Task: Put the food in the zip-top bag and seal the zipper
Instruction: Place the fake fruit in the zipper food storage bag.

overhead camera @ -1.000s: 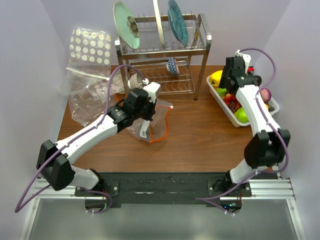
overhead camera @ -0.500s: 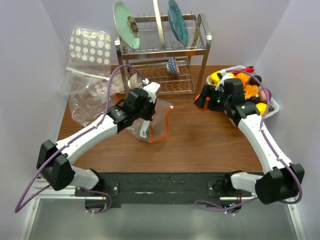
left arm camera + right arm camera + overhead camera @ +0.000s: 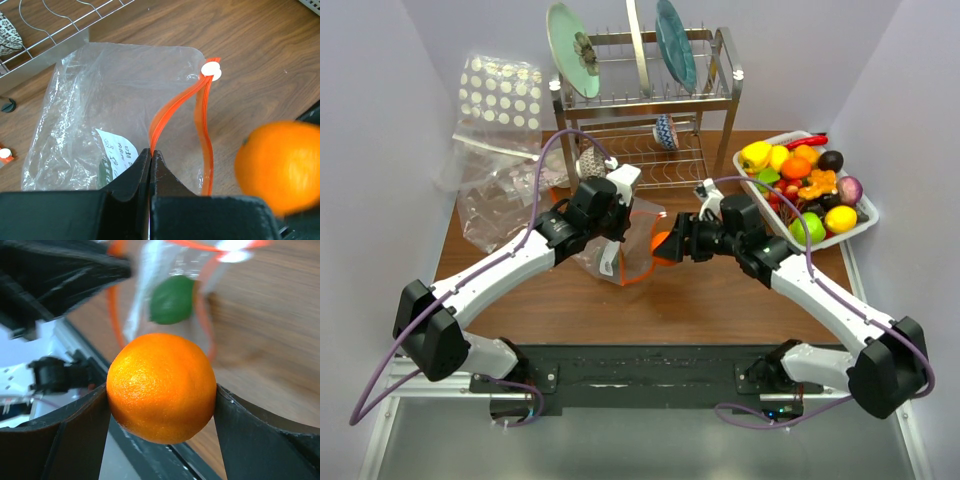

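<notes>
The clear zip-top bag lies left of centre on the table, its mouth held apart. My left gripper is shut on one lip of the orange-red zipper, whose white slider sits at the far end. A green piece of food lies inside the bag, behind the white label. My right gripper is shut on an orange and holds it in the air just right of the bag's mouth. The same orange shows at the right in the left wrist view.
A white tray at the back right holds several more toy fruits and vegetables. A metal dish rack with plates stands behind the bag. A dotted clear bag and another clear pouch lie at the back left.
My right arm has swung left from the tray, carrying the orange across the table to the bag's mouth. The left arm and the bag have not moved.
</notes>
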`<state>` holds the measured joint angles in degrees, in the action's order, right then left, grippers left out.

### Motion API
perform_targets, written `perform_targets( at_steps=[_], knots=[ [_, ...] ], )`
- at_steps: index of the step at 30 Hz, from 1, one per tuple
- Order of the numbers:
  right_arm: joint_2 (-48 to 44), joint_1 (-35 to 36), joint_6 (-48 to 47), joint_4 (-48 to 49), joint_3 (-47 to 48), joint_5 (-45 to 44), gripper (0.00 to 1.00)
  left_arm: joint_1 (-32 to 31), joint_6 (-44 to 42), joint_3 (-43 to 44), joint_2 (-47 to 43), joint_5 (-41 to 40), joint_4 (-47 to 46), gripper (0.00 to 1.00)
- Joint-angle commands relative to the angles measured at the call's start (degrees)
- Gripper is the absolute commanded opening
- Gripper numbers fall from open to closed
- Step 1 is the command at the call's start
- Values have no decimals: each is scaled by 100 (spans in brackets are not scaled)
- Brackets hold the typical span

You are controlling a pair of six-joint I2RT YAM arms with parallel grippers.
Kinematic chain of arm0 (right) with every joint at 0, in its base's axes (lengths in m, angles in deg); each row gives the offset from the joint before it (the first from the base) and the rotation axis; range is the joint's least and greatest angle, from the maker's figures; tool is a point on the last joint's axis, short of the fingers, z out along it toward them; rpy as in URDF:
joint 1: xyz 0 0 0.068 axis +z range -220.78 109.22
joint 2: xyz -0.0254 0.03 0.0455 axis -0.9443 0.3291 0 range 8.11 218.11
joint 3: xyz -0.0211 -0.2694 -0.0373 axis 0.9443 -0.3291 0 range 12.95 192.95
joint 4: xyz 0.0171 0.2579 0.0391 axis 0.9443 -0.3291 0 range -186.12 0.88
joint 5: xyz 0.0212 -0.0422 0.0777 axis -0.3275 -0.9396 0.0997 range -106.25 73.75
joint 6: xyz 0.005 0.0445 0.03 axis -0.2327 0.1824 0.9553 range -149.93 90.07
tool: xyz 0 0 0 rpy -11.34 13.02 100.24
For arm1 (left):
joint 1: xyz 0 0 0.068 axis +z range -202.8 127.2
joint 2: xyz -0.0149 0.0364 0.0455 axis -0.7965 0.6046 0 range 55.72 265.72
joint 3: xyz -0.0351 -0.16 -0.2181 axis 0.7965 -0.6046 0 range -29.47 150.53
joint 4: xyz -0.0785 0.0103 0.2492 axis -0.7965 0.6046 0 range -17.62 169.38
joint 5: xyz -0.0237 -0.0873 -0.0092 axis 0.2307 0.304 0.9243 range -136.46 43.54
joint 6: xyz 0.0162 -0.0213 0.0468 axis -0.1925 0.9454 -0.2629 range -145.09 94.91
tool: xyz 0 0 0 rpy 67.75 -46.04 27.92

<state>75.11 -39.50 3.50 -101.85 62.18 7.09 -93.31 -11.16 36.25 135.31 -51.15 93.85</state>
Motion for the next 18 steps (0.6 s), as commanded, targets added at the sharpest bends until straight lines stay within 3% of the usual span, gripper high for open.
perform_targets(
  at_steps=[1,18],
  knots=[
    [58,377,357,1070,-19,295,65,26,-14,-15,-49,56,-196,0],
    [972,879,691,2424,-572,-461,66,17,-40,-164,-593,354,-477,0]
  ],
)
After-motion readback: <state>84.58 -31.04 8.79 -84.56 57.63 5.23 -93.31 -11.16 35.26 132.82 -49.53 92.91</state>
